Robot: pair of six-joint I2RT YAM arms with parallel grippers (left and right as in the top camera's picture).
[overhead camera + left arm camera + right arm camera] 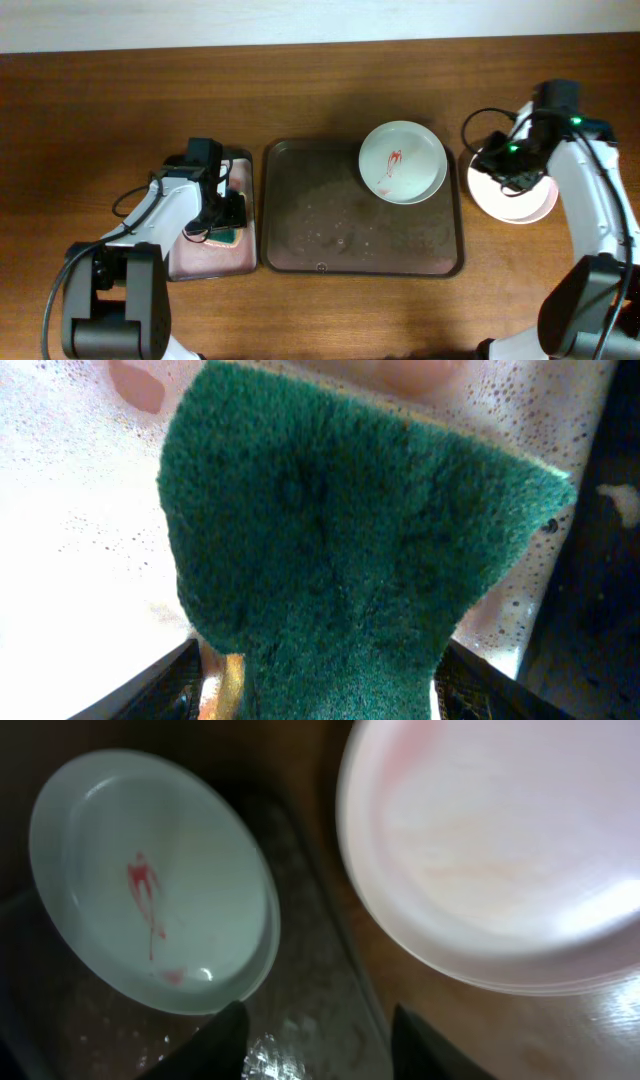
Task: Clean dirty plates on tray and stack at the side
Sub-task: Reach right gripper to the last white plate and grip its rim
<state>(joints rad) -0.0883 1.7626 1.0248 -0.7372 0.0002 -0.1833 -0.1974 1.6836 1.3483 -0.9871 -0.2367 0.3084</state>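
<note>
A pale green plate with red smears sits at the back right of the dark tray; it also shows in the right wrist view. A pink-white plate lies on the table right of the tray, also seen in the right wrist view. My right gripper is open and empty, above the gap between the two plates. My left gripper is part open around a green sponge over the soapy pink basin.
The pink basin of foamy water stands left of the tray. The tray floor is wet and speckled. Bare wooden table lies behind and in front of the tray.
</note>
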